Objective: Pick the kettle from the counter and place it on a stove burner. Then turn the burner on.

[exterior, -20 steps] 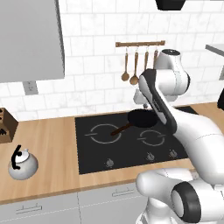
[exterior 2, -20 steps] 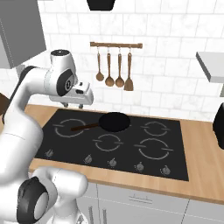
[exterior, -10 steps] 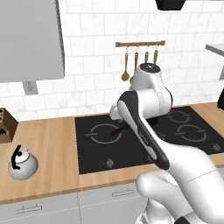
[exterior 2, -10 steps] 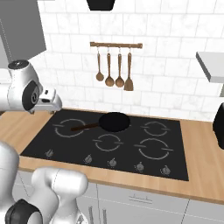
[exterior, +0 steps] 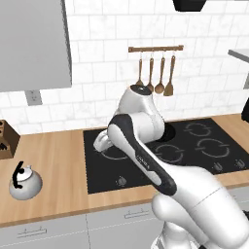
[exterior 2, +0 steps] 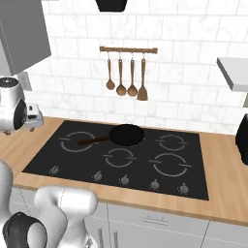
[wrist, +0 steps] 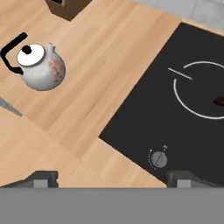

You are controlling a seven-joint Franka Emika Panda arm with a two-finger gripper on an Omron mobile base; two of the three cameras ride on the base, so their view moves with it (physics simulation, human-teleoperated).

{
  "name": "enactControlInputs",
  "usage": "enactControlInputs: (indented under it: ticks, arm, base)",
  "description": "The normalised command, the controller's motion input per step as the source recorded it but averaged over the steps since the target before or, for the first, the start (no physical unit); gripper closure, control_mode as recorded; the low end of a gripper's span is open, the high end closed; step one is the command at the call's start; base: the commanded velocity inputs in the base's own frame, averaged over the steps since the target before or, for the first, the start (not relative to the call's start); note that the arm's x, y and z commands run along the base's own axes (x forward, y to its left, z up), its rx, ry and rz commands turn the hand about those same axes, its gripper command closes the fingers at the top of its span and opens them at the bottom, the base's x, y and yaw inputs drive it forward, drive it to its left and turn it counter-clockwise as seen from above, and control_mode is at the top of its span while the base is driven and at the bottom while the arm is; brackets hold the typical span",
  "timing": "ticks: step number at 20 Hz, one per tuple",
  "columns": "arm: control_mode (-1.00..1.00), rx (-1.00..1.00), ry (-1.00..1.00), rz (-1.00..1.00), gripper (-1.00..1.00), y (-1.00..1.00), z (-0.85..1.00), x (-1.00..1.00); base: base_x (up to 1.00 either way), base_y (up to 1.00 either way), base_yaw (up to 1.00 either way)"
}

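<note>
The small silver-white kettle with its black arched handle stands upright on the light wood counter, well left of the black cooktop. In the hand view the kettle lies at the upper left, far from my gripper. The gripper is open, its two dark tips wide apart with nothing between them. It hangs over the counter by the cooktop's left edge. My hand is above that edge. A smaller burner ring is printed at the cooktop's front middle, and a large ring shows in the hand view.
A black frying pan sits on the cooktop, handle pointing left. Knobs line the cooktop's front edge; one knob is close to my fingertips. A brown block stands behind the kettle. Wooden utensils hang on the wall.
The arm has swung left from above the frying pan to the cooktop's left edge, and the jaws have opened wider. The kettle and the pan have stayed put.
</note>
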Motion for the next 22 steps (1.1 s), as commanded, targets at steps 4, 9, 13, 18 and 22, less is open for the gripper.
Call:
enactControlInputs:
  ticks: [4, 9, 13, 18, 22]
  arm:
    - [-1.0, -0.02, 0.24, 0.33, -1.0, 1.0, -0.03, 0.1]
    - [-1.0, -0.12, 0.14, 0.09, -1.0, 0.84, -0.26, 0.01]
    - [-1.0, -0.13, 0.0, 0.0, -1.0, 0.64, -0.51, 0.0]
    - [-1.0, -0.11, 0.01, -0.01, -1.0, 0.58, -0.26, 0.03]
    - [-1.0, -0.01, 0.04, -0.08, -1.0, 0.51, -0.06, 0.09]
  base:
    - [0.0, 0.0, 0.0]
    - [0.0, 0.0, 0.0]
    - [0.0, 0.0, 0.0]
    - [0.0, 0.0, 0.0]
    - [0.0, 0.0, 0.0]
